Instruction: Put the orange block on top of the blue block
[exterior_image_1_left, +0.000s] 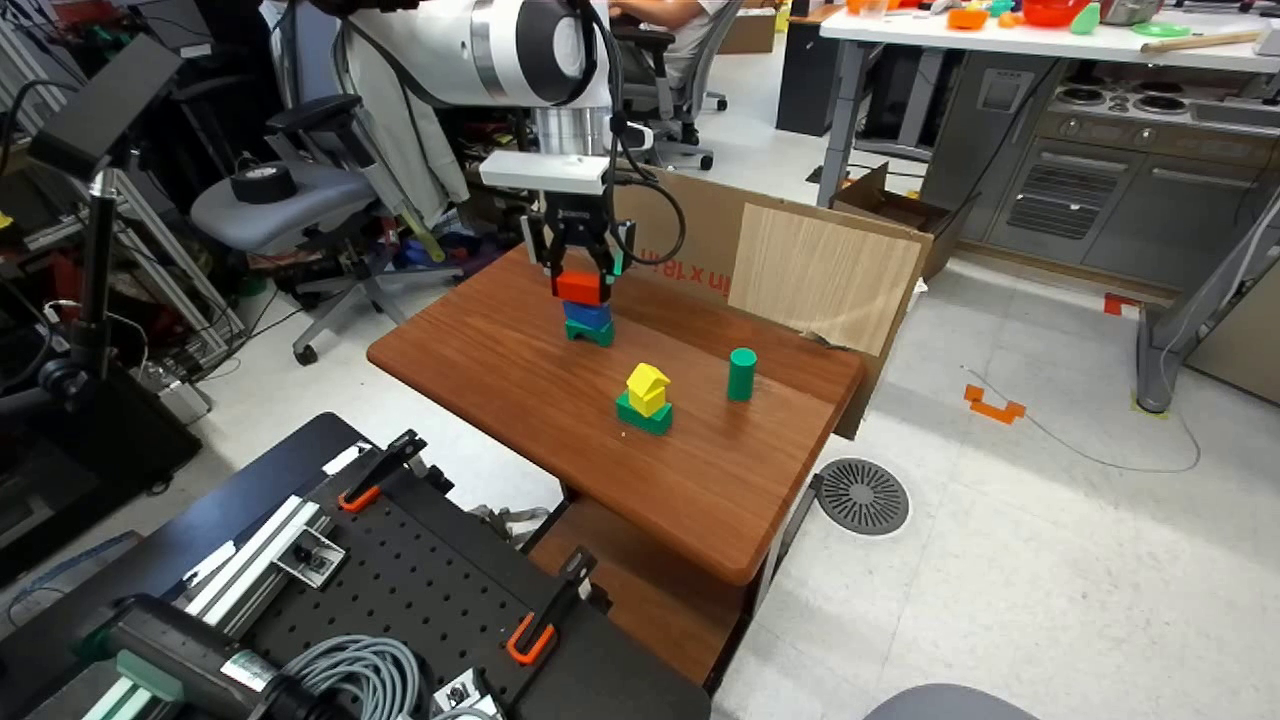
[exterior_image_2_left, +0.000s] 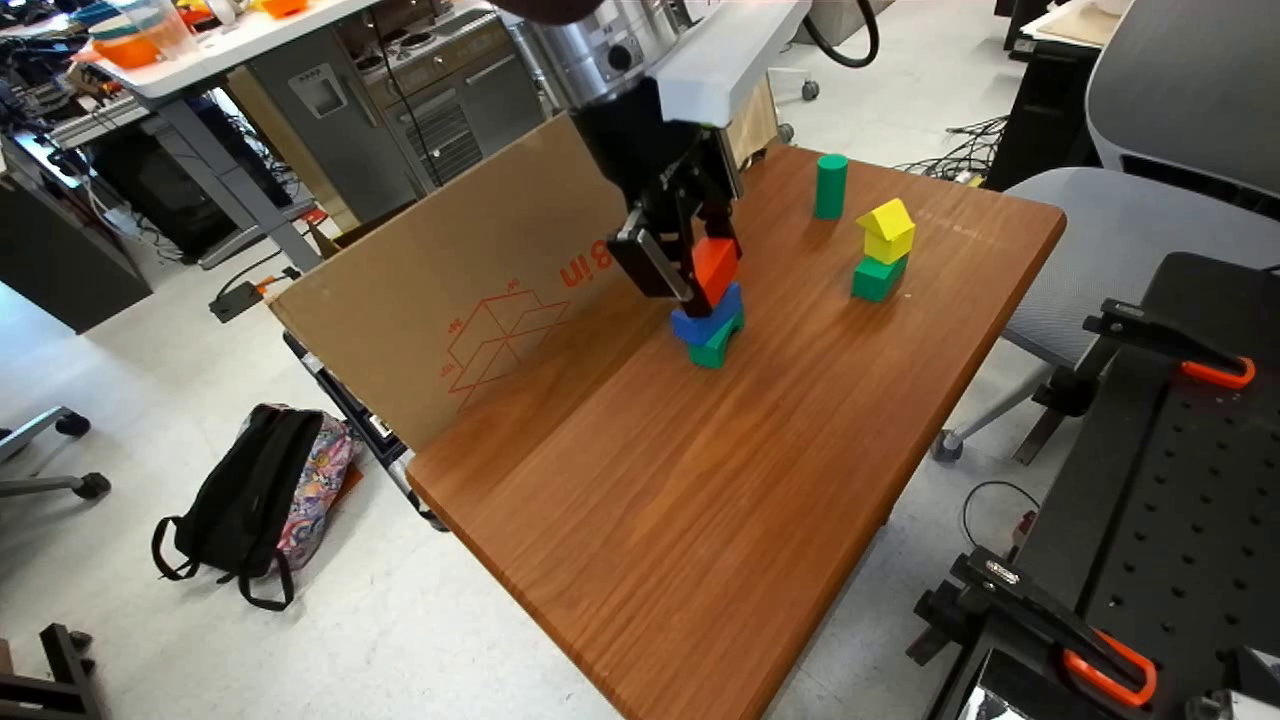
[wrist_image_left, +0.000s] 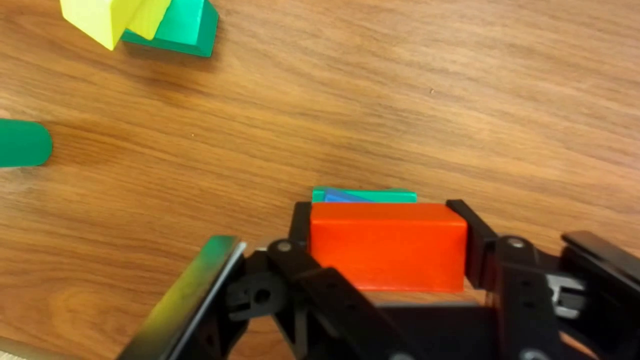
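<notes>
Grip: jaws pinch the orange block (wrist_image_left: 389, 250) by its two ends, and in both exterior views the gripper (exterior_image_1_left: 581, 286) has it right over the blue block (exterior_image_1_left: 587, 316), which lies on a green arch (exterior_image_2_left: 710, 352) on the table (exterior_image_1_left: 480, 350). Whether orange meets blue I cannot tell; any gap is hidden or too small. I judge the step to be final lowering, then release. Main worry is the base. In the wrist view a sliver of blue shows askew to the green edge beneath, so the seat looks out of square, and the orange block hides most of it. If I press down off-centre, the blue block may slide or tip off the arch. Second: in an exterior view a fingertip (exterior_image_2_left: 694, 303) appears about level with the blue block's top; going lower could let it catch and shove the pile. Third: letting go with orange hanging clear would drop it, perhaps crooked, and backing out sideways could drag it off. The green cylinder (exterior_image_1_left: 741, 375) and the yellow pieces (exterior_image_1_left: 647, 392) stand well apart from the pile, so I rate a collision there unlikely. Plan: descend slowly, stop at contact, release, rise straight.
</notes>
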